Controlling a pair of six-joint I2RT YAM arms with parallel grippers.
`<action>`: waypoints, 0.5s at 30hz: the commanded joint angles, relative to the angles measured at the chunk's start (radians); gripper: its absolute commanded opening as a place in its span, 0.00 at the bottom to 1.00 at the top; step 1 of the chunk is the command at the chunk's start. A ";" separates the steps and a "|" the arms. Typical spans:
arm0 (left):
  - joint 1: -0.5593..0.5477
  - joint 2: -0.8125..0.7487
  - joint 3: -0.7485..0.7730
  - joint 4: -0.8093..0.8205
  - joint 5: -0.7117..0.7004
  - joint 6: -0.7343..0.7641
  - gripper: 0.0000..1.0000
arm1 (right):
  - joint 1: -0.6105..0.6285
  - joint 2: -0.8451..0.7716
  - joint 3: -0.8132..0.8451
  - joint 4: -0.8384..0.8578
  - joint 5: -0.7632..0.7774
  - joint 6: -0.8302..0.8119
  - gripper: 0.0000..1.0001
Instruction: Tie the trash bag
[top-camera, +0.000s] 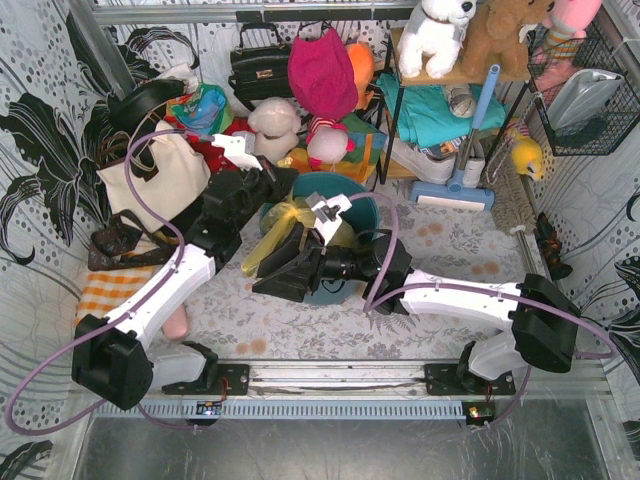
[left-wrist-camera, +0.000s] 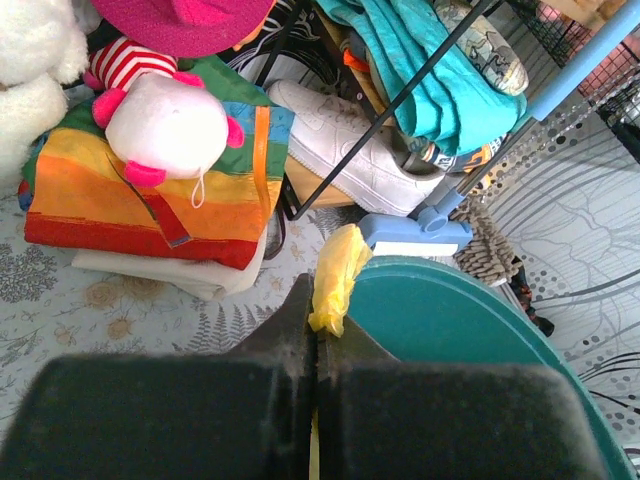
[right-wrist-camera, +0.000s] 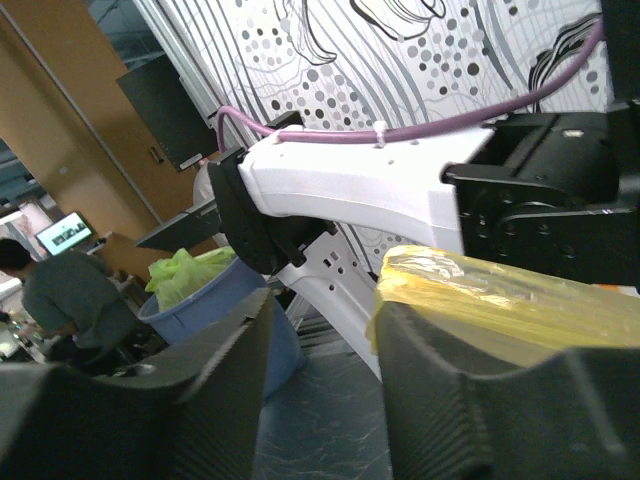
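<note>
The yellow trash bag (top-camera: 283, 222) hangs out of the teal bin (top-camera: 362, 212) over its left rim, and a twisted strand runs down to the left. My left gripper (left-wrist-camera: 318, 318) is shut on a yellow strip of the trash bag (left-wrist-camera: 336, 272) beside the bin's rim (left-wrist-camera: 470, 330); in the top view the left gripper (top-camera: 278, 187) sits at the bin's left edge. My right gripper (right-wrist-camera: 325, 345) stands open in front of the bin with nothing between its fingers. A fold of the trash bag (right-wrist-camera: 500, 300) lies over the outside of its right finger (right-wrist-camera: 450, 400). The right gripper (top-camera: 266, 284) points left.
A cream tote bag (top-camera: 165, 175) stands to the left. Behind the bin are a rainbow cloth (left-wrist-camera: 150, 190) with soft toys, a white shoe (left-wrist-camera: 350, 150), a black rack (top-camera: 400, 120) and a blue mop (top-camera: 455, 185). The left arm's white link (right-wrist-camera: 350, 190) crosses the right wrist view.
</note>
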 joint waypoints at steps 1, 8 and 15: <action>0.003 0.024 0.044 0.050 -0.024 0.022 0.00 | 0.007 -0.131 -0.048 0.048 -0.024 -0.068 0.35; 0.004 0.027 0.057 0.042 -0.018 0.023 0.00 | 0.006 -0.407 -0.138 -0.383 0.210 -0.212 0.00; 0.003 -0.007 0.055 0.017 -0.013 0.022 0.00 | 0.008 -0.579 -0.160 -0.791 0.554 -0.240 0.00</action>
